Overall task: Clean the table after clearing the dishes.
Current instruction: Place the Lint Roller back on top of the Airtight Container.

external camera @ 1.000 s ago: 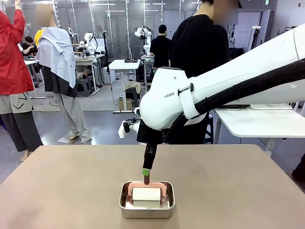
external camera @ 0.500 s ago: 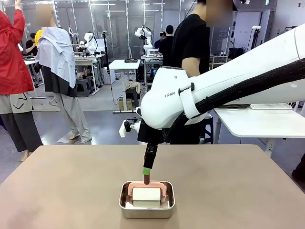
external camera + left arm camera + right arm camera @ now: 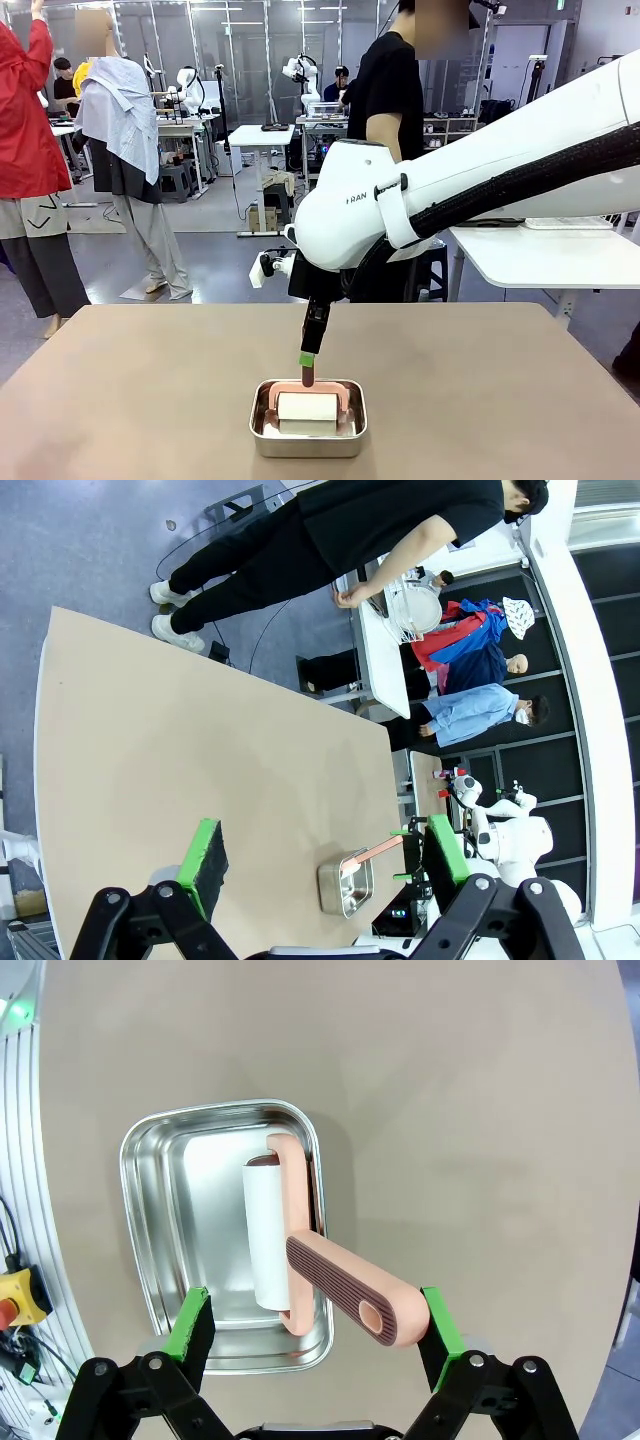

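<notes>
The beige table (image 3: 500, 400) carries a small steel pan (image 3: 307, 440) near its front edge. In the pan lies a lint roller (image 3: 262, 1235) with a white roll and a ribbed pink handle (image 3: 345, 1288). My right gripper (image 3: 306, 372) points straight down over the pan. Its jaws stand open (image 3: 315, 1325), one on each side of the raised handle, with a gap on one side only. My left gripper (image 3: 325, 855) hangs open and empty high above the table (image 3: 200, 730). A round white dish (image 3: 412, 610) stands in a wire rack on a white side table.
A person in black (image 3: 395, 100) stands beyond the far edge, by the white side table (image 3: 540, 255). The right arm (image 3: 480, 170) spans the right half of the front view. Bare tabletop lies all around the pan.
The person in black has stepped a little to the left behind the table. Both arms and the roller have stayed still.
</notes>
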Action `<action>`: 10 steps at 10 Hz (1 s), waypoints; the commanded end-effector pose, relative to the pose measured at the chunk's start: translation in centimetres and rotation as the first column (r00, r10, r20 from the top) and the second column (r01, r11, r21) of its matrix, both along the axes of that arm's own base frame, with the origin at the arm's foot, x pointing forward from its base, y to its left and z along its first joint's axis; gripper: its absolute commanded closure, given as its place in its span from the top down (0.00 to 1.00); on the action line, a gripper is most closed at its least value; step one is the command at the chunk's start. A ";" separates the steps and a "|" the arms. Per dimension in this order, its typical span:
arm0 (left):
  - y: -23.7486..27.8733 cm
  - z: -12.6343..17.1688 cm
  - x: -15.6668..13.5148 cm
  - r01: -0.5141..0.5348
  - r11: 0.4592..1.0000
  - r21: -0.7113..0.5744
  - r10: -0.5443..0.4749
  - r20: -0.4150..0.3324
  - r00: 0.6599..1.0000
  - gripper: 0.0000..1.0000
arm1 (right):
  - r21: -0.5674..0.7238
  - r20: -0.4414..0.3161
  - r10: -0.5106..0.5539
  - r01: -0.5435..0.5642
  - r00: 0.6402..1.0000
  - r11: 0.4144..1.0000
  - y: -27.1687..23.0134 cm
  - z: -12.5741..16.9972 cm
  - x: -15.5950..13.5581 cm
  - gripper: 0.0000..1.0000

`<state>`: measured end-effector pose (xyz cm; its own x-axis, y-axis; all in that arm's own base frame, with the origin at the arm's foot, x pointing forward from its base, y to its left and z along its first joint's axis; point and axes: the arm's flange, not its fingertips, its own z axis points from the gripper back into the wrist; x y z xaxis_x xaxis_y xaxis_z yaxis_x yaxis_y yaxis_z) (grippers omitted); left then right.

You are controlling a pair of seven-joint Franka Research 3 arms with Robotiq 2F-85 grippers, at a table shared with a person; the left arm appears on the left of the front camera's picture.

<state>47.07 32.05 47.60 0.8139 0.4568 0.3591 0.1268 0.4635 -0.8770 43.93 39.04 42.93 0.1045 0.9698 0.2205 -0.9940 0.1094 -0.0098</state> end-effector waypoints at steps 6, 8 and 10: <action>0.1 0.2 -0.2 0.001 1.000 0.009 -0.001 0.003 1.000 1.00 | 0.269 -0.286 -0.338 0.414 0.897 0.870 -10.0 8.0 6.2 1.00; 0.1 0.2 -0.2 0.001 1.000 0.009 -0.001 0.003 1.000 1.00 | 0.311 -0.598 -0.456 0.715 0.659 0.626 -21.1 10.0 8.1 1.00; 0.1 0.2 -0.2 0.001 1.000 0.009 -0.001 0.003 1.000 1.00 | 0.264 -0.794 -0.494 0.933 0.353 0.243 -35.5 10.5 6.3 1.00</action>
